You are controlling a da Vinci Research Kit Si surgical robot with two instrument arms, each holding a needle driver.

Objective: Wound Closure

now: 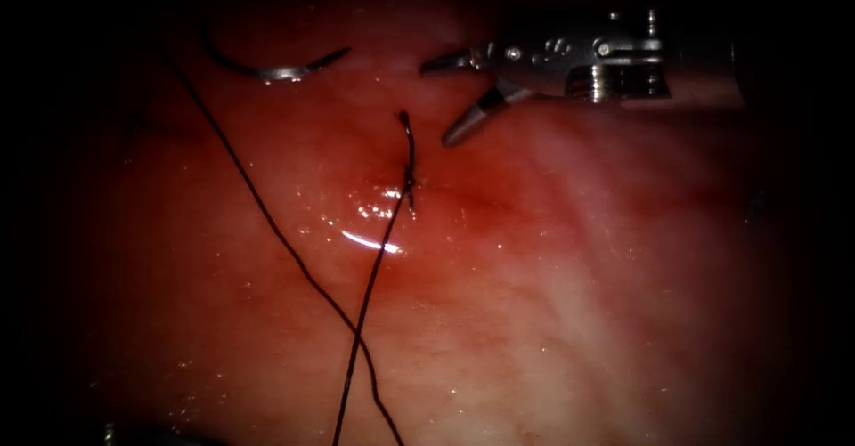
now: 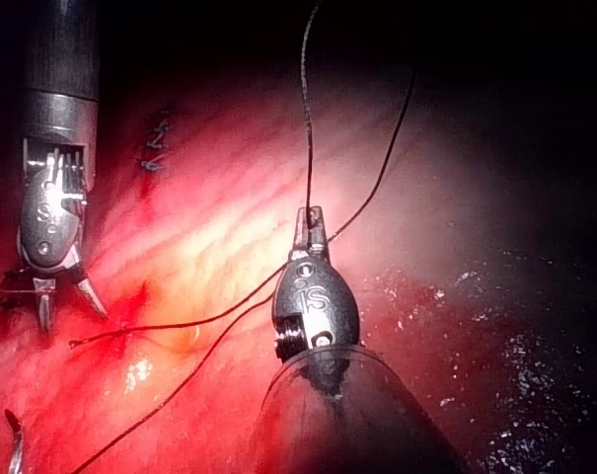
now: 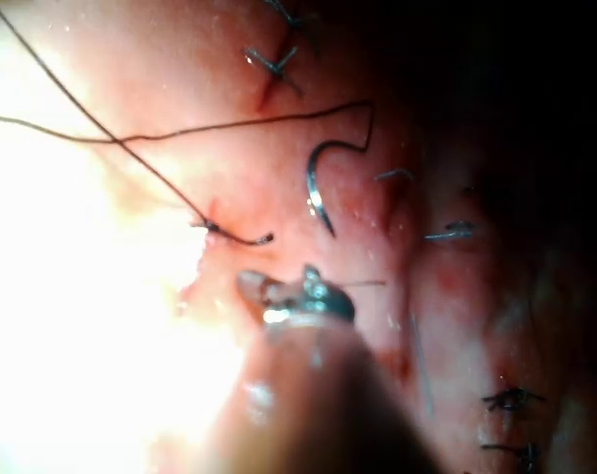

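The tissue (image 1: pixel 552 321), wet with red fluid (image 1: pixel 374 197), lies under both tools. The right arm's tool (image 1: pixel 450 99) reaches in from the right in the endoscope view, its jaws spread wide and holding nothing, just right of the short thread tail (image 1: pixel 408 148) that rises from the cut. The left arm's tool (image 2: pixel 311 225), seen in the left wrist view, has its jaws closed on the thread (image 2: pixel 308 118), which runs away from the tips. The curved needle (image 1: pixel 272 70) lies free on the tissue's surface, left of the cut and well apart from the right tool's open jaws, held by neither tool. Finished stitches (image 3: pixel 274 65) cross the cut in the right wrist view.
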